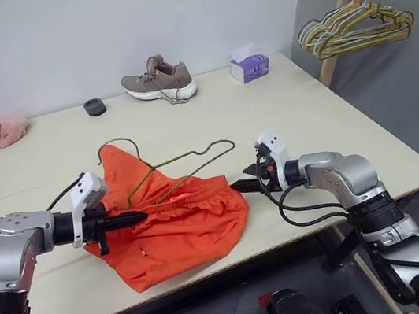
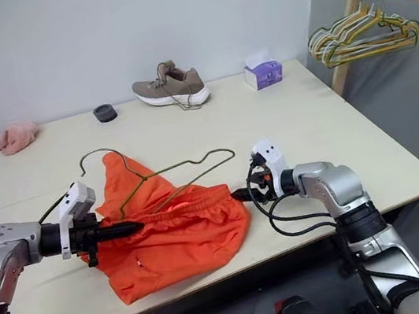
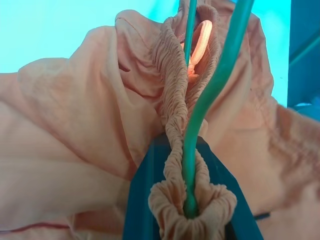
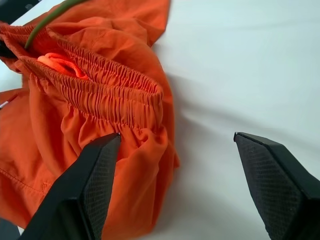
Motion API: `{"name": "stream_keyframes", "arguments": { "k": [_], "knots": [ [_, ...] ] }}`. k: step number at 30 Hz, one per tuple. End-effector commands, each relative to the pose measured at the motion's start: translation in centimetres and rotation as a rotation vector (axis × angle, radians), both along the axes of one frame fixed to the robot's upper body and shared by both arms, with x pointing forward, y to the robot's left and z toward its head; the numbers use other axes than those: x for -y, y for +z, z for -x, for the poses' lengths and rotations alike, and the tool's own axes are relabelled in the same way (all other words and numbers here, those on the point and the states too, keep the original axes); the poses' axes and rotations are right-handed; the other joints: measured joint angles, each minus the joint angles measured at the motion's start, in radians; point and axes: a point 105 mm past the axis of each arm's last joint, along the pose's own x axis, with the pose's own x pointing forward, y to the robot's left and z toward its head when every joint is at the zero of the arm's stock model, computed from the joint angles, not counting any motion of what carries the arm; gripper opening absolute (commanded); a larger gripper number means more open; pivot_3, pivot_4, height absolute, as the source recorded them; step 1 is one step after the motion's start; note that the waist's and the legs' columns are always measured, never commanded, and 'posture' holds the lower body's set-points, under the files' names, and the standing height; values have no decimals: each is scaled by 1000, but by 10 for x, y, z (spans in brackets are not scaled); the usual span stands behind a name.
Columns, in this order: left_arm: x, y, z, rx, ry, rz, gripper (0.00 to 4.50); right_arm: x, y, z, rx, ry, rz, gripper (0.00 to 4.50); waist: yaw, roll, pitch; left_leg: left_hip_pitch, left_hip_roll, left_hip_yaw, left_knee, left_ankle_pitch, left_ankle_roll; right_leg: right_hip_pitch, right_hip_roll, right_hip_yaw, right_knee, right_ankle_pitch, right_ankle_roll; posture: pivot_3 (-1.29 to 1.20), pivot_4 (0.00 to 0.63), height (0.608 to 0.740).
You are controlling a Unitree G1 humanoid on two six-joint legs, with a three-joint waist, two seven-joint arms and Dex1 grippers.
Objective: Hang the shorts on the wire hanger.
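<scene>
Two grippers at orange shorts (image 1: 177, 226), heaped on table (image 1: 331, 122) near front edge. Left gripper (image 1: 140, 215) clenched on gathered waistband together with olive wire hanger (image 1: 187, 164). Right gripper (image 1: 240, 187) spread wide at waistband's far end, grasping nothing. Likely thin, limp, light, slippery fabric; best hold: elastic band's thick gathers.
</scene>
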Motion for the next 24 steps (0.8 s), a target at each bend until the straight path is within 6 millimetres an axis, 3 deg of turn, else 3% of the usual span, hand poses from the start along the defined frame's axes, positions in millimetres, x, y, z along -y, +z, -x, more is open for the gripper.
{"name": "stream_keyframes", "arguments": {
  "k": [1, 8, 11, 20, 24],
  "knots": [
    [-1, 17, -2, 66, -4, -5, 0, -13, 0, 5, -2, 30, -13, 3855, -2, 0, 0, 0, 0, 0, 0, 0, 0, 0, 0, 0, 0, 0, 0, -199, 29, 740],
    [0, 16, -1, 65, -6, -8, 0, -24, -12, 2, -9, 23, 13, 3855, 1, 0, 0, -1, 0, 0, -1, 0, 0, -1, 0, 0, 0, 0, 0, -193, 29, 740],
    [0, 16, -1, 65, -4, -6, 0, -25, -13, 2, 12, 20, 19, 3256, 1, 0, 0, -1, 0, 0, -1, 0, 0, -2, 0, 0, 0, 0, 0, -190, 31, 740],
    [1, 15, -1, 63, 10, 17, 0, -19, -6, -3, 164, -5, 45, 78, 1, 0, 0, -1, 0, 0, -2, 0, 0, -2, 0, 0, 0, 0, 0, -196, 33, 740],
    [0, 19, 2, 49, 13, 40, 0, 0, -2, -12, 217, -75, 62, 31, 1, 0, 0, -1, 0, 1, -2, 0, 0, -2, 0, 0, 0, 0, 0, -191, 34, 740]
  ]
}}
